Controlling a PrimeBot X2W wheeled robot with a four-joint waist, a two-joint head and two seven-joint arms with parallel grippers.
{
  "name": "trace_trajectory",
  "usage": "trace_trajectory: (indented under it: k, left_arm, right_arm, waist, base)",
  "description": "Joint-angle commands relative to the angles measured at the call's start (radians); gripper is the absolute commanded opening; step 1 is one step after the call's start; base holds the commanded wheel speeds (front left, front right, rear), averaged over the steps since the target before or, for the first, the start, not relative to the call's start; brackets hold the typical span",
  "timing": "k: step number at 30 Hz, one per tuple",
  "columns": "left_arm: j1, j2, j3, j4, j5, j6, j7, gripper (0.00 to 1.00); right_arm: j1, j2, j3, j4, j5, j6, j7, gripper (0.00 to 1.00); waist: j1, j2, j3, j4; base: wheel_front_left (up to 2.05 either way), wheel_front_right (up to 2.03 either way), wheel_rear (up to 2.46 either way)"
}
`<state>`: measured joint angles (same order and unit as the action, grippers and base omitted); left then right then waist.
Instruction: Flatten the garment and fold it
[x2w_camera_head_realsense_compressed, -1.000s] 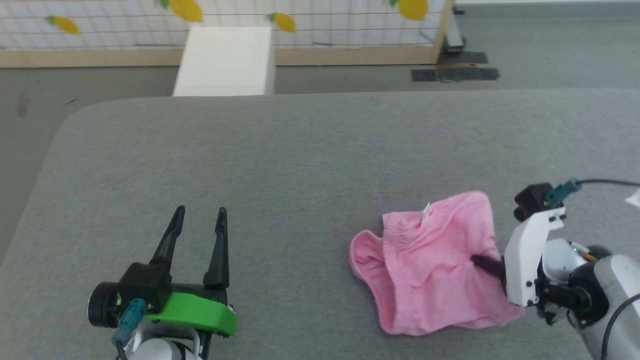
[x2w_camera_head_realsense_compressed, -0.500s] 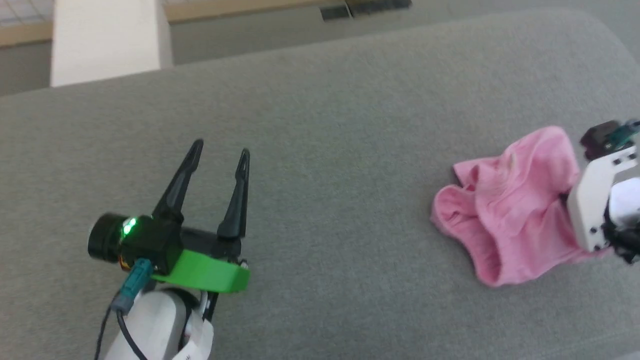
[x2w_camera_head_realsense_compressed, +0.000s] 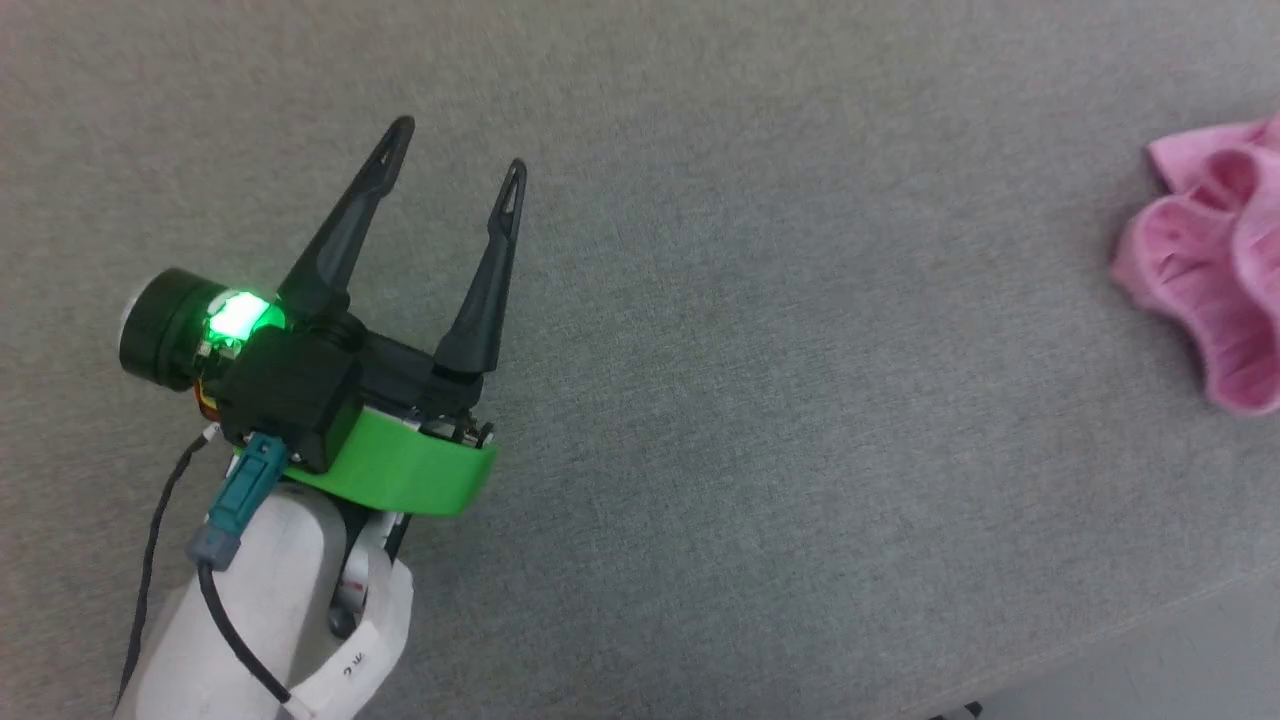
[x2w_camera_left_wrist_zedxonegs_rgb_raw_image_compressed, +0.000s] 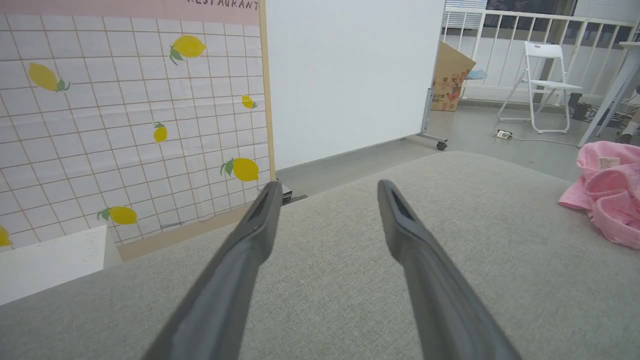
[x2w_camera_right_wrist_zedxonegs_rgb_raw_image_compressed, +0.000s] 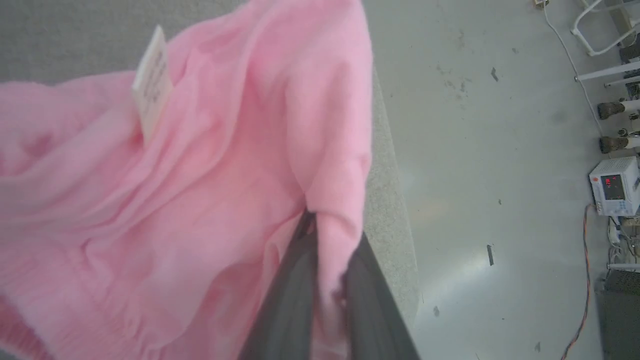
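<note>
The garment (x2w_camera_right_wrist_zedxonegs_rgb_raw_image_compressed: 175, 200) is seen bunched and wrinkled on the grey padded surface (x2w_camera_head_realsense_compressed: 750, 350), close to that surface's right-hand edge, beyond which the pale floor (x2w_camera_right_wrist_zedxonegs_rgb_raw_image_compressed: 475, 150) is visible. In the head view, part of it is cut off by the right border of the picture, with a rounded, open fold turned towards the middle of the surface. A white care label (x2w_camera_right_wrist_zedxonegs_rgb_raw_image_compressed: 152, 85) is sewn to the pink cloth and stands up from it. A fold of the cloth is pinched by the right gripper (x2w_camera_right_wrist_zedxonegs_rgb_raw_image_compressed: 325, 240), whose two dark fingers are drawn almost together with the fabric draped over and between them; the cloth is pulled up into a ridge at that point. The left gripper (x2w_camera_head_realsense_compressed: 458, 147) is found well apart from the garment, off to its left over bare grey surface, its fingers spread wide with nothing between them. A green light (x2w_camera_head_realsense_compressed: 238, 315) is lit on its wrist, above a green bracket (x2w_camera_head_realsense_compressed: 410, 470). Beyond the surface, a tiled panel printed with lemons (x2w_camera_left_wrist_zedxonegs_rgb_raw_image_compressed: 125, 115), a white board (x2w_camera_left_wrist_zedxonegs_rgb_raw_image_compressed: 350, 75) and a white folding chair (x2w_camera_left_wrist_zedxonegs_rgb_raw_image_compressed: 545, 85) are seen.
</note>
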<state>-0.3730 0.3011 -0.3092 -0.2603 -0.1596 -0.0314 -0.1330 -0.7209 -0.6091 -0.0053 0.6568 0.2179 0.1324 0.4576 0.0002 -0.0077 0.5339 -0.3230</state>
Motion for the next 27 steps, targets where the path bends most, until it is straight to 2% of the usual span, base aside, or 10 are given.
trace_trajectory:
  k: [1, 4, 5, 6, 7, 12, 17, 23, 27]
  left_arm:
    - [-0.032, 0.012, -0.002, -0.012, 0.006, -0.007, 0.008, 1.0]
    - [-0.038, 0.011, -0.004, -0.011, 0.006, -0.005, 0.008, 1.0]
    - [-0.039, 0.011, -0.005, -0.01, 0.005, -0.005, 0.007, 1.0]
    - [-0.039, 0.011, -0.006, -0.008, 0.004, -0.004, 0.006, 1.0]
    - [-0.039, 0.011, -0.006, -0.006, 0.004, -0.003, 0.005, 1.0]
    - [-0.031, 0.016, 0.0, 0.01, -0.002, 0.003, -0.007, 1.0]
    - [0.005, 0.008, 0.008, 0.043, -0.017, 0.021, -0.035, 1.0]
    - [0.079, -0.012, 0.027, 0.087, -0.044, 0.058, -0.071, 1.0]
    - [0.132, -0.022, 0.041, 0.114, -0.058, 0.083, -0.088, 1.0]
  right_arm:
    - [-0.05, 0.032, -0.072, 0.046, -0.082, -0.002, -0.075, 0.0]
    - [-0.07, 0.069, -0.138, 0.104, -0.142, -0.002, -0.119, 0.02]
    - [-0.077, 0.081, -0.161, 0.116, -0.17, -0.002, -0.148, 0.4]
    - [-0.081, 0.091, -0.181, 0.127, -0.192, -0.002, -0.167, 0.59]
    - [-0.085, 0.103, -0.206, 0.142, -0.219, -0.002, -0.183, 1.0]
    - [-0.095, 0.137, -0.311, 0.161, -0.353, -0.002, -0.295, 1.0]
    - [-0.079, 0.157, -0.4, 0.174, -0.456, -0.002, -0.42, 1.0]
    - [-0.048, 0.14, -0.413, 0.23, -0.474, -0.002, -0.58, 1.0]
    - [-0.004, 0.121, -0.381, 0.247, -0.424, -0.002, -0.662, 1.0]
  waist:
    - [-0.0002, 0.0077, 0.124, -0.018]
    - [-0.0002, 0.0077, 0.134, -0.012]
    - [-0.0002, 0.0077, 0.136, -0.01]
    - [-0.0002, 0.0077, 0.137, -0.009]
    - [-0.0002, 0.0077, 0.136, -0.008]
    - [-0.0002, 0.0077, 0.11, -0.008]
    - [-0.0002, 0.0077, 0.027, -0.007]
    - [-0.0002, 0.0077, -0.111, 0.013]
    - [-0.0002, 0.0077, -0.197, 0.046]
  base:
    - [0.0, 0.0, 0.0]
    - [0.0, 0.0, 0.0]
    - [0.0, 0.0, 0.0]
    - [0.0, 0.0, 0.0]
    - [0.0, 0.0, 0.0]
    - [0.0, 0.0, 0.0]
    - [0.0, 0.0, 0.0]
    - [0.0, 0.0, 0.0]
    - [0.0, 0.0, 0.0]
